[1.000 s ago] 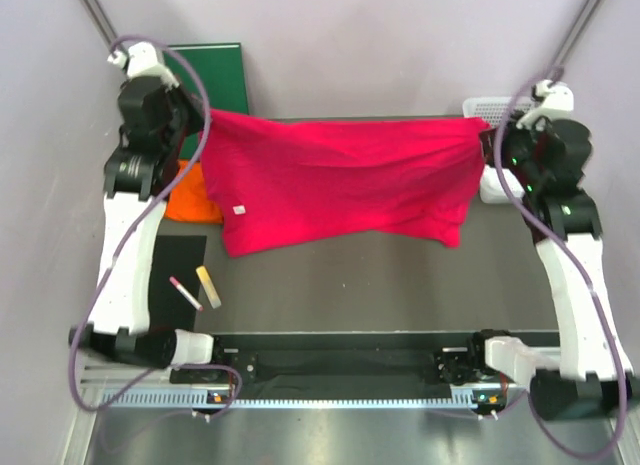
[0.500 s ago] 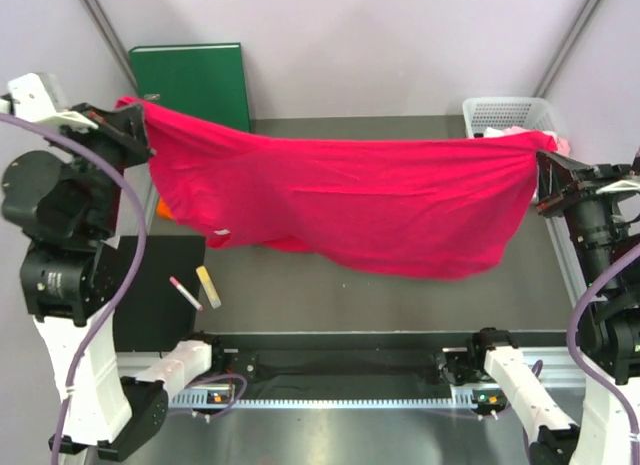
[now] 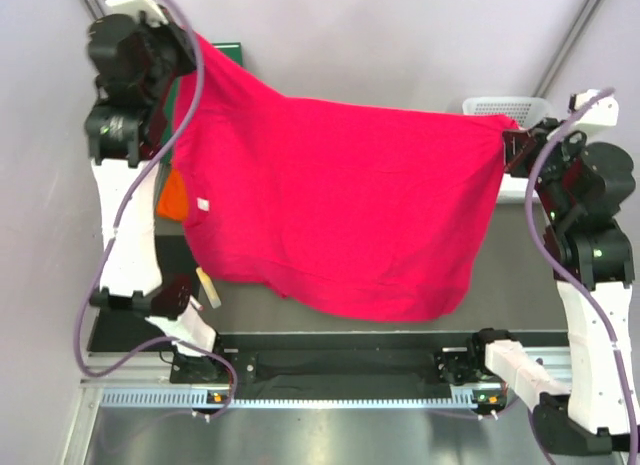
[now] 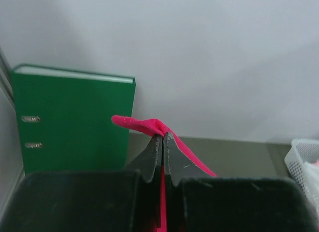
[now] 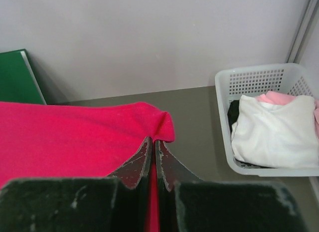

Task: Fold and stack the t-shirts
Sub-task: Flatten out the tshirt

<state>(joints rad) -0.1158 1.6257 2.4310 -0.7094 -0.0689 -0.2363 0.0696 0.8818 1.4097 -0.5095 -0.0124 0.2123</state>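
Hanging spread above the worktop point(image 3: 515, 285): pink shirt point(image 3: 340, 215) | left jaws pinched shut on one upper corner, held higher | right jaws clamped on the other corner | judged: stretched flat ready for laying down and folding | orange shirt point(image 3: 172, 195) lies beneath, at left.

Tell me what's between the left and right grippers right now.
The crimson-pink t-shirt hangs spread between them, the left gripper and right gripper each shut on an edge. The top view shows the whole span.
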